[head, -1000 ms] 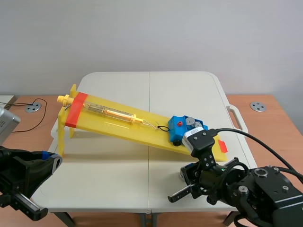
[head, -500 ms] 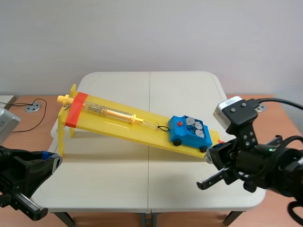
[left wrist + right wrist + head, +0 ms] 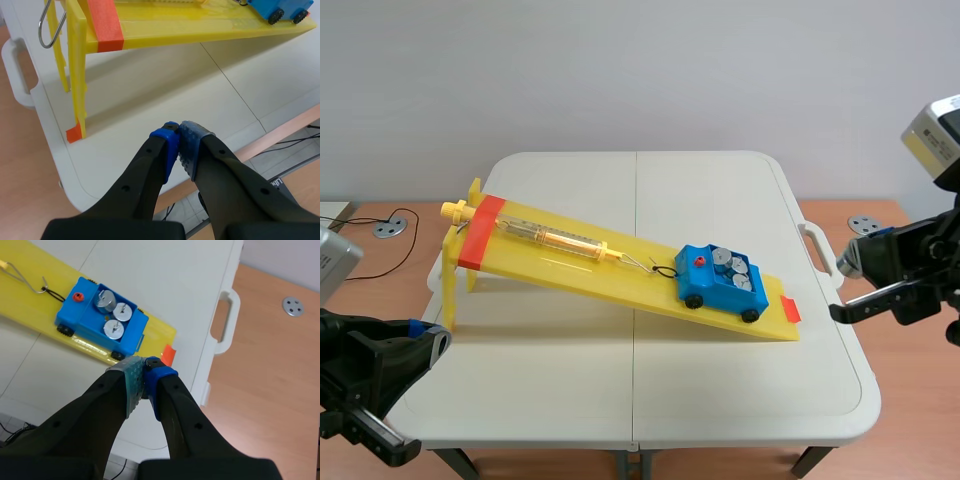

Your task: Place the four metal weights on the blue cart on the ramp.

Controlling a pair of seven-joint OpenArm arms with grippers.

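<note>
Observe metal weights [image 3: 728, 264] in blue cart [image 3: 718, 288] at ramp's [image 3: 570, 258] lower right end. Note right claw [image 3: 144, 365] clenched empty by bench's [image 3: 570, 400] right edge, left claw [image 3: 178, 131] clenched empty at near left.

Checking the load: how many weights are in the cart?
3 weights show, all in the cart: one by the red knob, two behind it. A fourth may be hidden.

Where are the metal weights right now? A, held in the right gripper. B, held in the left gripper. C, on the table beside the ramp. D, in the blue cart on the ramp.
D: the metal weights sit in the open top of the blue cart, near the low end of the ramp, while the left gripper and right gripper are shut on nothing.
</note>
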